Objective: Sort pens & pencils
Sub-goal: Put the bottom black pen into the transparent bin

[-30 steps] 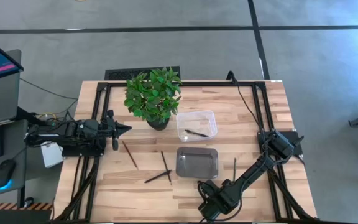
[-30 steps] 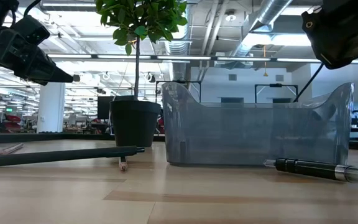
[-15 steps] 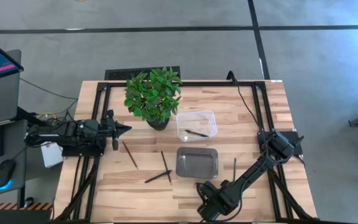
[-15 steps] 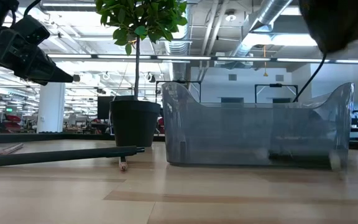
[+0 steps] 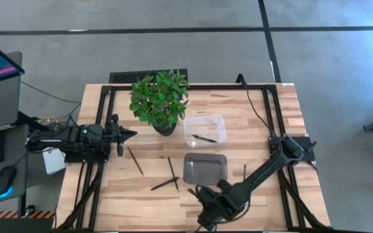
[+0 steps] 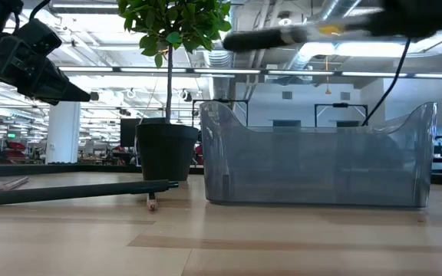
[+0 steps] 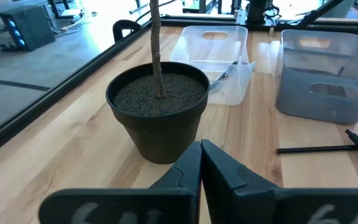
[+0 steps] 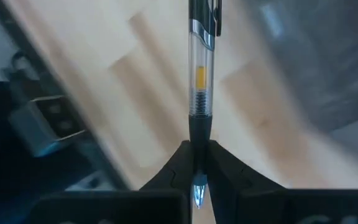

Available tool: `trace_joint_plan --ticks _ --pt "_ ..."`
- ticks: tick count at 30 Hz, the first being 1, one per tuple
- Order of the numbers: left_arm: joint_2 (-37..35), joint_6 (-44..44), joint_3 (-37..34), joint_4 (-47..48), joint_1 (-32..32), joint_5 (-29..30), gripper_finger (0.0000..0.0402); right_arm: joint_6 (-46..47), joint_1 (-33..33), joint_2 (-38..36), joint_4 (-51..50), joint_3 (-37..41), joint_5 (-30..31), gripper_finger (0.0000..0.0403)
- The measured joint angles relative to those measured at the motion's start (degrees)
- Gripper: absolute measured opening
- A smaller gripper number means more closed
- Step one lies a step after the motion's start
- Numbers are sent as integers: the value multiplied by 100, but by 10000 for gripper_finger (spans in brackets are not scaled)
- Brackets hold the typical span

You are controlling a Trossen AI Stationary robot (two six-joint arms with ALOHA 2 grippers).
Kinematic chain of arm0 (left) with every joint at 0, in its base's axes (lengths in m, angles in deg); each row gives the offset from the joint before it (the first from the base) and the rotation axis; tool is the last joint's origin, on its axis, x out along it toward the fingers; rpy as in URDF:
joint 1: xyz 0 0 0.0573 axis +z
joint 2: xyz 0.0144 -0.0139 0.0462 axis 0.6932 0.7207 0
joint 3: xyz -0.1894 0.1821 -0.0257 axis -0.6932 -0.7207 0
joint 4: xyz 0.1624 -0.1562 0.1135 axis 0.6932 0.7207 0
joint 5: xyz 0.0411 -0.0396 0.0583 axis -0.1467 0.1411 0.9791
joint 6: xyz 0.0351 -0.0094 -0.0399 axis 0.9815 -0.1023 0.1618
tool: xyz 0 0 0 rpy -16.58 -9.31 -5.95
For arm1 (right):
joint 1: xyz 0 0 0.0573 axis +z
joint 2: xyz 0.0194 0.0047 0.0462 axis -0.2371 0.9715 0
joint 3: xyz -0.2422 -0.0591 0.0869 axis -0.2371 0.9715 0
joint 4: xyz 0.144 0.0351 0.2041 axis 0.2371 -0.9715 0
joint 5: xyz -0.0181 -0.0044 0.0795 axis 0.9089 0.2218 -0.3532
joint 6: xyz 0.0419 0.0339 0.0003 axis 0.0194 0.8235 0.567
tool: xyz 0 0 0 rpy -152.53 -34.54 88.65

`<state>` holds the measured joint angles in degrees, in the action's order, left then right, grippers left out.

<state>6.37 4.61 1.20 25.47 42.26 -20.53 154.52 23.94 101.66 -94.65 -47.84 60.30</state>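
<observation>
Between my right gripper's [image 8: 196, 163] closed fingers, near the front edge of the table [image 5: 264, 110], a clear-barrelled pen [image 8: 200, 81] was clamped by its tip end, its black upper part and clip projecting forward; in the low view the same pen ran nearly level, high above the table, so I judged it lifted and in carriage. The high view placed this gripper just in front of the grey bin [image 5: 205, 169], which appeared empty. Behind that bin, the clear bin [image 5: 204, 130] already held one dark stick [image 5: 204, 138], the only item I could count as sorted. Left on the table were a thin stick [image 5: 244, 172] just right of the grey bin, two crossed sticks [image 5: 169, 180] to its left, and one more slanted stick [image 5: 135, 160] farther left; in the low view a long dark stick and a pencil tip lay on the wood beside the plant pot [image 6: 166, 150]. My left gripper [image 7: 201, 163] waited with fingers pressed together and empty, above the table's left edge, facing the pot. By my judgement the sorting was at an early stage: one piece binned, one in hand, and four yet to be picked up.
</observation>
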Motion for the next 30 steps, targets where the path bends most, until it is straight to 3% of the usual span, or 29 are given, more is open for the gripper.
trace_joint_plan --ticks 8,13,21,30 --pt "-2 -2 2 -2 0 2 0 -1388 -704 -12 -2483 -1097 877 49" --pt "-1 0 1 -1 0 2 0 -2873 -1444 -144 -2344 -1112 1180 49" --pt "-2 -1 2 0 0 1 0 -3934 -2541 -200 -2446 -931 1257 49" --pt "-2 -37 0 15 0 0 0 -4616 -3240 -200 -2440 -448 1215 49"
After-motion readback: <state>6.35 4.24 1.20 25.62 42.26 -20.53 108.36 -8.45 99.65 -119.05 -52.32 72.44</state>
